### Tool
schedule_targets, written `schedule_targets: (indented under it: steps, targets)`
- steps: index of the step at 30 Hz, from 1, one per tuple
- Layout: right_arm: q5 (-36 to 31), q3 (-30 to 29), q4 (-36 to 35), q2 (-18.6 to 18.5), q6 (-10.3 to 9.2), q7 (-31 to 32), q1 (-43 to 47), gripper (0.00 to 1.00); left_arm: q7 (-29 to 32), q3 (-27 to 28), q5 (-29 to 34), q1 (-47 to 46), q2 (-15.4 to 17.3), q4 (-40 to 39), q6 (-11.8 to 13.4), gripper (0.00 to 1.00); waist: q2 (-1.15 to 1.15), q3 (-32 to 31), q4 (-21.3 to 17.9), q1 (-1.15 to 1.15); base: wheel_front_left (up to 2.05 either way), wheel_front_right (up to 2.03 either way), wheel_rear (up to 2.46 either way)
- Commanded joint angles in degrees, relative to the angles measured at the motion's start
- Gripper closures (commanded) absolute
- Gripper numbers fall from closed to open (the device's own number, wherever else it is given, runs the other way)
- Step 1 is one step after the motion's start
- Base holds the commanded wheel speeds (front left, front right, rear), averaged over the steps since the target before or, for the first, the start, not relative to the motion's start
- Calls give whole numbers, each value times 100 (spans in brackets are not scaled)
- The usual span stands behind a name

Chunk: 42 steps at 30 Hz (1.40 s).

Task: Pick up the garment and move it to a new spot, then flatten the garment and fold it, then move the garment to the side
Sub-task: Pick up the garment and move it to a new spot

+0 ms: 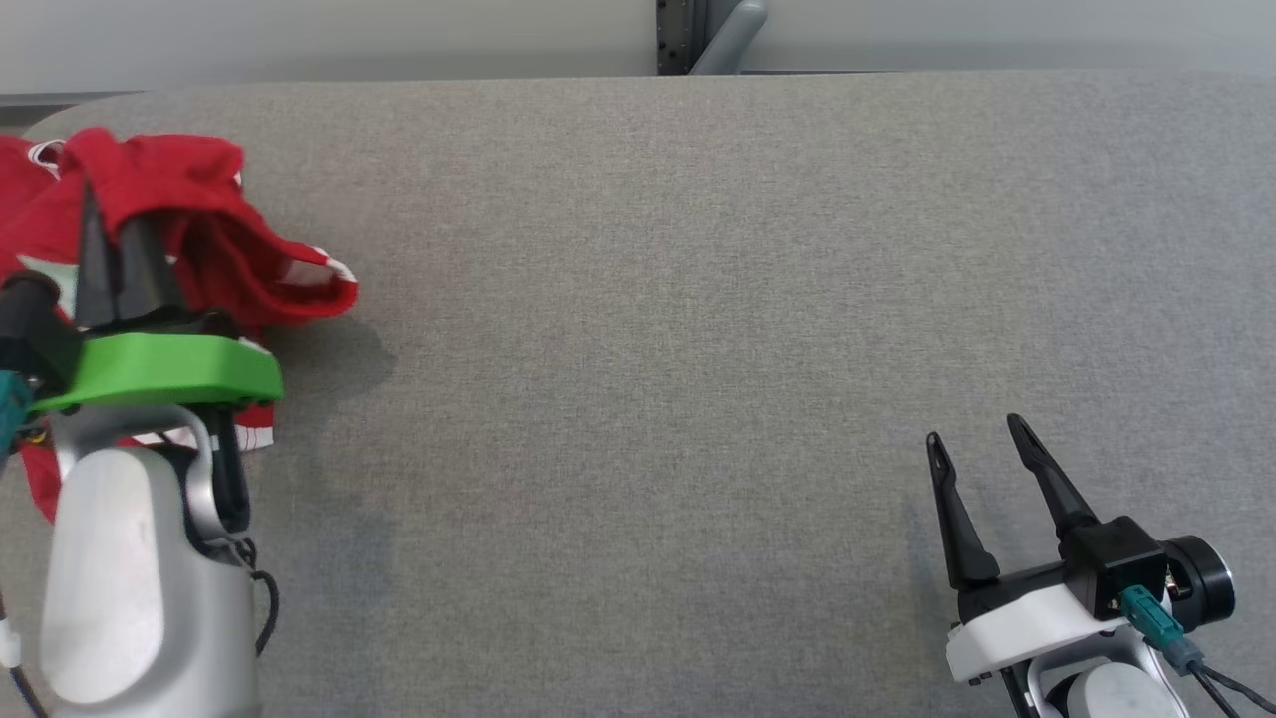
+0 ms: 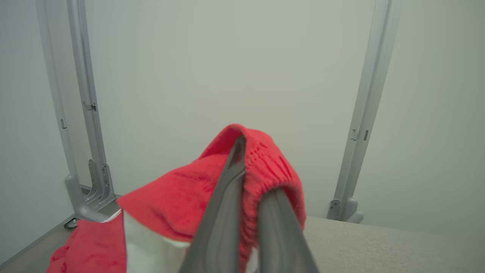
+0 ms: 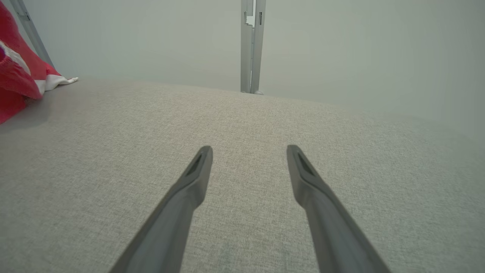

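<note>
Head view, upper left: our left claw (image 1: 110,214) had its two fingers drawn close together on a bunch of the red garment (image 1: 199,199), which draped over the fingertips and trailed onto the grey table (image 1: 648,349) beneath the claw. Left wrist view: we saw cloth pinched between the fingers. Our right claw (image 1: 977,431), well apart from the garment, had its fingers spread wide over the table.

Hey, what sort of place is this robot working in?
Probably a robot lab or test cell, not a home: a wide grey fabric-covered table, plain pale walls with grey metal frame posts, and a red and white knit garment gripped in the left pincer.
</note>
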Motion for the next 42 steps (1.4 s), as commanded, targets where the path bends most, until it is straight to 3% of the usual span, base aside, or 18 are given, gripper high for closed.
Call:
schedule_targets:
  steps: [1,6,13,19,25,30,32,42]
  targets:
    - [45,19,6,-18,0,-18,20,0,151,-182,-8,109,-78,-256,-83,100,31,-86,-118,0,0,0,0]
    - [135,34,17,-19,0,-18,51,0,769,-1053,-86,301,-289,-1350,-290,100,31,-189,-425,0,0,0,0]
    - [307,76,58,-18,0,-18,-8,0,1280,-2204,-493,206,-364,-2020,-254,100,31,-263,-1099,0,0,0,0]
    - [506,116,107,-16,0,-18,-20,0,1295,-3307,-1090,-312,-370,-2080,91,100,31,-242,-1836,0,0,0,0]
    - [620,62,131,-16,0,-18,21,0,1204,-3841,-1269,-754,-369,-1913,404,100,31,-176,-2186,0,0,0,0]
    - [703,74,137,-16,0,-18,-23,0,1170,-4049,-1357,-879,-366,-1111,558,100,31,-84,-2376,0,0,0,0]
    - [740,70,148,-15,0,-18,-38,0,1082,-4091,-1367,-806,-364,-260,609,100,31,-52,-2421,0,0,0,0]
    - [778,244,217,-15,0,-18,-128,0,309,-4720,-1884,-1063,-367,2099,584,100,31,23,-2510,0,0,0,0]
